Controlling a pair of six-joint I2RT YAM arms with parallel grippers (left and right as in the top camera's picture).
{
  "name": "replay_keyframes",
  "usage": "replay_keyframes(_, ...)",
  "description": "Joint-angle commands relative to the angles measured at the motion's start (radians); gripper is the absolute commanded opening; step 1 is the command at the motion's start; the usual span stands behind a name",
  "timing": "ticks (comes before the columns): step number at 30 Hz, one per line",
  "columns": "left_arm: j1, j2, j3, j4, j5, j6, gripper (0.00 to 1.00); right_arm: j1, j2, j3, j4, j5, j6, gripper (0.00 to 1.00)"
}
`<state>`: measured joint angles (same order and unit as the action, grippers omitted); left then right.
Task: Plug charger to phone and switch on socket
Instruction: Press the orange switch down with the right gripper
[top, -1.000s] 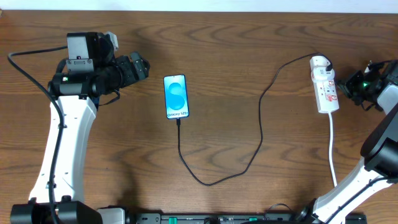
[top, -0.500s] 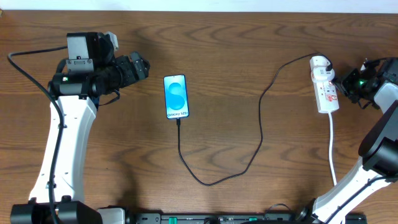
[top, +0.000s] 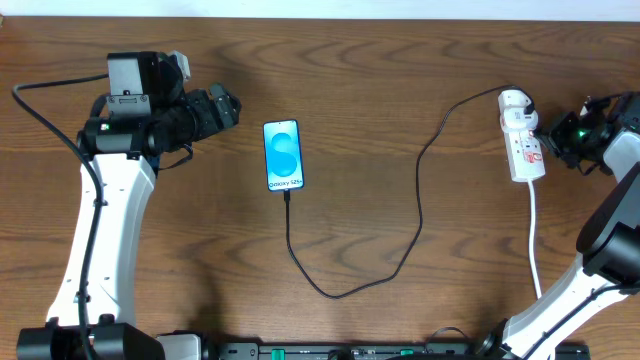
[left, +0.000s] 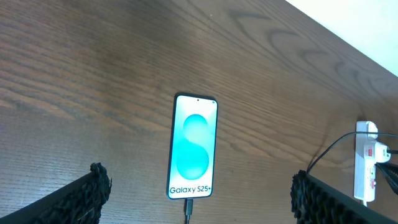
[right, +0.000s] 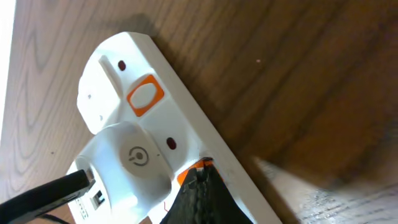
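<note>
With the charger (top: 289, 225) judged seated in the phone (top: 283, 155), the socket (top: 522, 140) switch (right: 186, 177) is met by the right gripper (right: 200, 177), its jaws together, the left gripper (top: 225, 105) is held apart, and a firm press is called for.

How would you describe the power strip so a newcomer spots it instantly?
On the wooden table, look to the far right, by the right gripper. The power strip is the white elongated block with red markings there; unlike the thin black charger cable, its own cord is thicker and white.
</note>
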<state>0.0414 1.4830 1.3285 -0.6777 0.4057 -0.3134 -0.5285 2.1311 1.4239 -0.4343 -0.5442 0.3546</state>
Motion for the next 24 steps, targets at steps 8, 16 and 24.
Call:
replay_keyframes(8,0.001,0.002,0.006,-0.003,0.002,0.010,0.94,0.043,0.014,-0.020,-0.023,0.018,-0.076,0.01)
replay_keyframes(16,0.001,0.002,0.006,-0.003,0.002,0.010,0.94,0.073,0.015,-0.020,-0.019,0.018,-0.090,0.01)
replay_keyframes(24,0.001,0.002,0.006,-0.003,0.002,0.010,0.94,0.098,0.015,-0.020,-0.023,0.018,-0.091,0.01)
